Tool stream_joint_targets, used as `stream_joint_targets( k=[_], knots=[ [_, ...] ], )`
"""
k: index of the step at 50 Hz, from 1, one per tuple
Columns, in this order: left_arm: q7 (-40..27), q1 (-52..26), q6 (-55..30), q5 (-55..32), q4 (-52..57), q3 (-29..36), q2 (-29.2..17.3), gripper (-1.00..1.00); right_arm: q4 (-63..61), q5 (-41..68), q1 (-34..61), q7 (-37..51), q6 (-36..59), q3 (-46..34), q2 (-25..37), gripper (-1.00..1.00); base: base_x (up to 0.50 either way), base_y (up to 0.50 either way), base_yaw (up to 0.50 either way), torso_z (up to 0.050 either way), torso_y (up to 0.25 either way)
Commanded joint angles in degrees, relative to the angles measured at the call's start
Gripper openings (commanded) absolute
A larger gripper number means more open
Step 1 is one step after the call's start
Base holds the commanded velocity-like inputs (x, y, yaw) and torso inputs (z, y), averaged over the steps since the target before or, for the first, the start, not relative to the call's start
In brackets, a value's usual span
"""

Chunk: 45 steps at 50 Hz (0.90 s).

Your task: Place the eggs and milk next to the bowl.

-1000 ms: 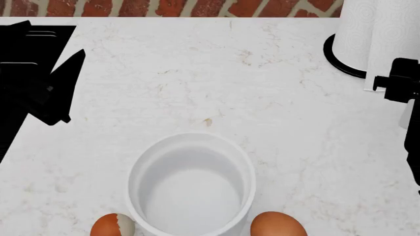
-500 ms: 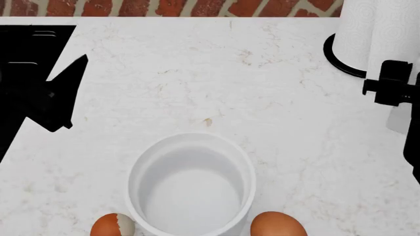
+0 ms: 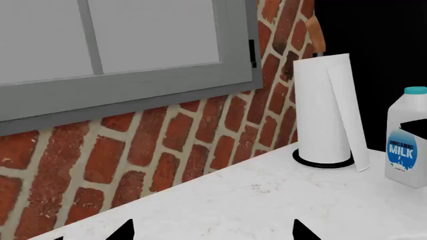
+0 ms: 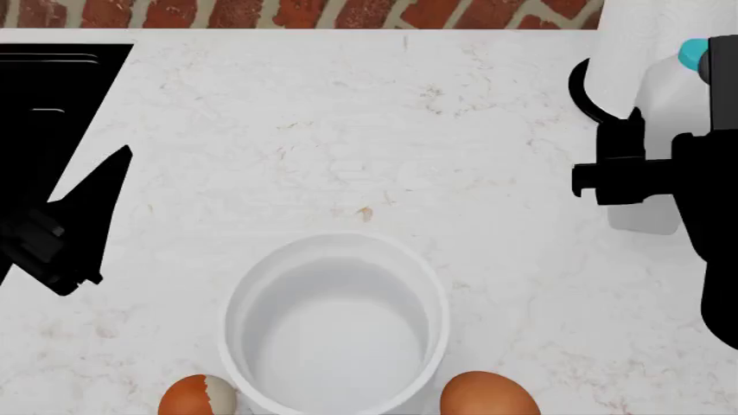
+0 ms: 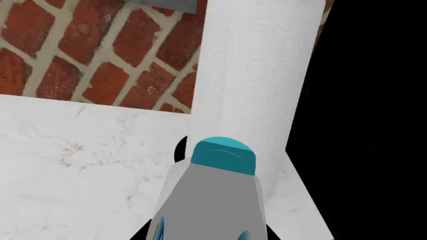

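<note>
Since a second before, the right gripper had swung inward, its fingers closed on the milk beside the towel roll. Both eggs already flanked the bowl; left gripper state unclear.

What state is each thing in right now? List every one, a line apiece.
Milk bottle: upright, turquoise cap on, held by the right gripper.
Bowl: upright, empty.
Plain brown egg: on the counter, against the bowl's rim in the head view.
White-patched egg: on the counter, beside the bowl.
Paper-towel roll: upright on its black base, one sheet hanging loose.
Left gripper: holding nothing.
Right gripper: holding the bottle.
</note>
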Motion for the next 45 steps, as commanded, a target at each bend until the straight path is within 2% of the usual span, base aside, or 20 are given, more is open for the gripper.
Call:
stream_joint_targets(
  k=[1,22,45],
  knots=[
    [0.59,5.59,2.25,-0.14,3.94,-3.62,-1.01,1.0,-7.39,-1.11,0.02,-4.76,1.13,2.18,1.17,-1.0,0.0,0.0,0.0,0.0,0.0],
    [0.28,15.51,7.26,-0.13,8.27,-7.25,-3.03,1.0,-16.55,5.78,0.02,-8.01,4.72,2.96,3.67,-1.0,0.0,0.0,0.0,0.0,0.001],
    [0.85,18.79,10.26,1.24,8.23,-7.6,-2.72,1.0,-22.33,13.02,-0.43,-10.33,8.07,4.88,7.42,-1.0,0.0,0.0,0.0,0.001,0.001]
  ],
)
